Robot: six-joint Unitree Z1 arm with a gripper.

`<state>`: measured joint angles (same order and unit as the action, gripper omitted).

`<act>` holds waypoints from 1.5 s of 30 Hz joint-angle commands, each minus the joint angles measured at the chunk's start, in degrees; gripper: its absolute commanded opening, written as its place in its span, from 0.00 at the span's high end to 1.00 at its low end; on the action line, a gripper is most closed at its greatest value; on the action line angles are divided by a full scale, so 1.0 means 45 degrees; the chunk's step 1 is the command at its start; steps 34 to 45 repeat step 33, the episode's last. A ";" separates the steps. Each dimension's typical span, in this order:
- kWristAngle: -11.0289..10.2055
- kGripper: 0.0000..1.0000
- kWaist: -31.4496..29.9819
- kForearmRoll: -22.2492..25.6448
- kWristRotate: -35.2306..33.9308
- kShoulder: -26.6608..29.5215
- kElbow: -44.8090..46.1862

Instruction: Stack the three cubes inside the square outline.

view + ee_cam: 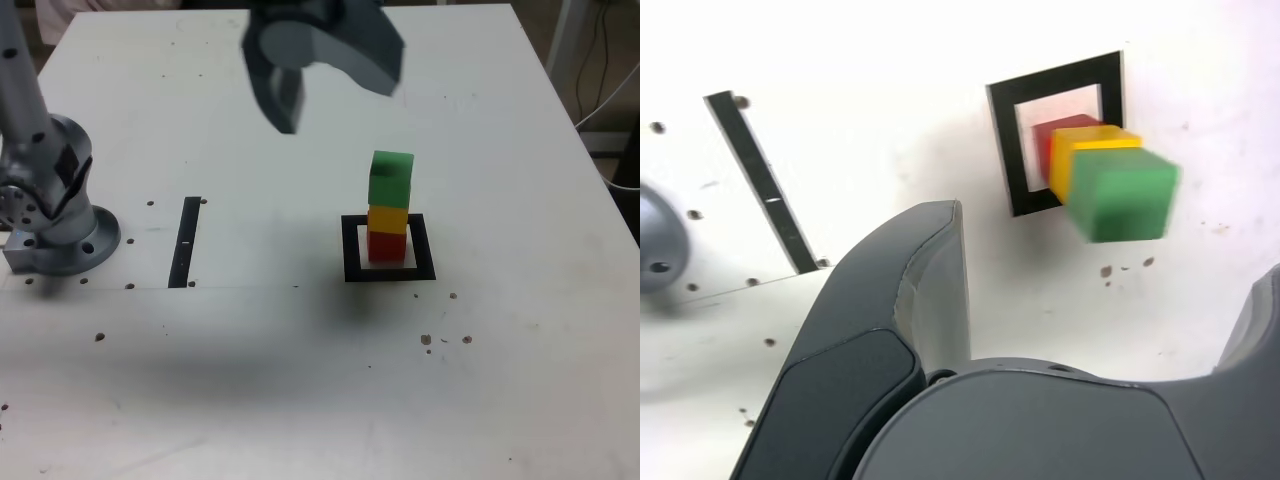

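Observation:
Three cubes stand stacked inside the square outline (389, 274): the red cube (387, 246) at the bottom, the yellow cube (388, 219) on it, the green cube (391, 179) on top. My gripper (335, 100) hangs above the table, up and to the exterior view's left of the stack, open and holding nothing. The wrist view looks down past the wide-spread fingers (925, 270) at the green cube (1122, 194), yellow cube (1080, 150), red cube (1048, 135) and the square outline (1012, 150). My gripper (1110, 285) touches none of them.
A straight black strip (186, 241) lies on the white table (300, 380) to the exterior view's left of the stack. The arm's grey base (55, 225) stands at the table's left edge. Small dark specks and holes (445, 340) dot the surface.

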<state>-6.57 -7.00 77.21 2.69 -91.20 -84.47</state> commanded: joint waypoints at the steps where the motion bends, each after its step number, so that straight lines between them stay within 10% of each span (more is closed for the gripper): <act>1: 0.0182 0.00 0.0253 -0.0066 0.0211 0.0360 0.0521; 12: 0.2002 0.00 0.1107 -0.0283 0.1167 0.0789 0.3632; 33: 0.0595 0.00 0.1132 -0.2519 0.0964 0.0198 0.7674; 45: 0.0595 0.00 0.1132 -0.2519 0.0964 0.0198 0.7674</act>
